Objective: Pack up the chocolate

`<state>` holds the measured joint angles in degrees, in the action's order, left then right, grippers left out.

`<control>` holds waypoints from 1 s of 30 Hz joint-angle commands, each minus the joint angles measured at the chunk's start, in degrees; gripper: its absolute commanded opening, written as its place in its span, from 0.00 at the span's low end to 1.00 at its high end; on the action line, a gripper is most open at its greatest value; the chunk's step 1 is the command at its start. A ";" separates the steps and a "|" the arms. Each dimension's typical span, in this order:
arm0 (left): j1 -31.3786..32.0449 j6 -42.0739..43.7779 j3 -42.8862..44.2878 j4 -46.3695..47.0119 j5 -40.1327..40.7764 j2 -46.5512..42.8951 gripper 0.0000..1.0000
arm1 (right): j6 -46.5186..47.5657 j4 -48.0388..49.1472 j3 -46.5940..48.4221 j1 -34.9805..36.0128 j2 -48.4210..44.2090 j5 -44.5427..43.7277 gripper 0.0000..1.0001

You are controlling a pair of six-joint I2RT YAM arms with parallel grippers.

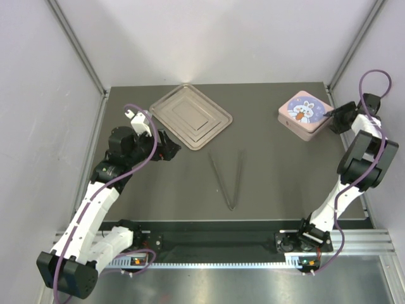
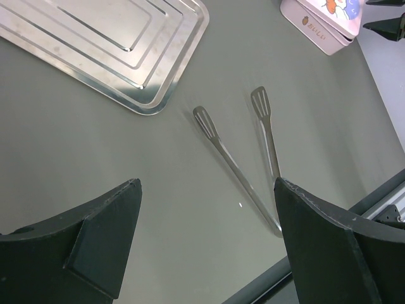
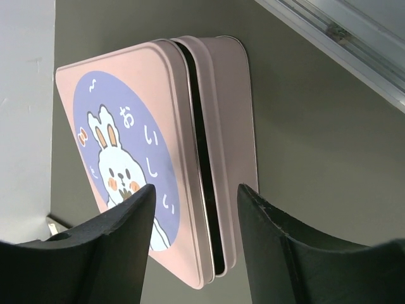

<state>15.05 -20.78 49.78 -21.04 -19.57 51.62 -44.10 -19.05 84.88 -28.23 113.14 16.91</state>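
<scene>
Grey tabletop carries tongs at its middle. Beyond and left of the tongs lies a steel tray; beyond and right, a pink tin. Left pincer, spread, hangs left of the tongs. Right pincer straddles the tin's edge; whether it pinches cannot be told. Chocolate is out of sight.

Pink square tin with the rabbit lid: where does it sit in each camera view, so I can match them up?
Top external: the pink square tin with its rabbit lid sits far right, towards the back.
Left wrist: top right corner, partly cut off.
Right wrist: centre left, filling much of the frame.
Shared landmark: the dark grey table under it in all three.
</scene>
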 commanded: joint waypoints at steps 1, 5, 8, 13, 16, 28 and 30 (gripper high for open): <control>-0.11 0.91 0.14 1.61 0.15 -0.82 0.91 | 1.03 1.82 3.19 0.80 1.20 -2.14 0.55; -0.11 0.91 0.23 1.61 0.15 -0.73 0.90 | 1.20 1.82 2.48 0.72 2.70 -2.75 0.55; -0.11 1.00 0.23 1.61 0.15 -0.64 0.91 | 2.08 1.91 2.39 0.81 2.96 -4.69 0.55; -0.11 1.00 0.23 1.61 0.24 -0.55 0.90 | 2.08 1.91 2.48 0.63 4.36 -5.22 0.46; -0.19 1.00 0.23 1.61 0.15 -0.46 0.90 | 2.08 1.91 2.48 0.63 4.46 -5.57 0.33; -0.37 0.91 0.23 1.70 -0.12 -0.81 0.90 | 2.52 0.59 2.92 0.45 1.55 -9.52 0.23; -0.37 0.91 0.23 1.61 0.06 -0.90 0.90 | 2.61 0.42 2.48 0.45 1.99 -10.31 0.23</control>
<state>14.98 -20.78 49.78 -21.04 -19.59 51.62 -43.05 -16.62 86.32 -27.49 115.90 12.56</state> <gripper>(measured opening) 0.905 0.231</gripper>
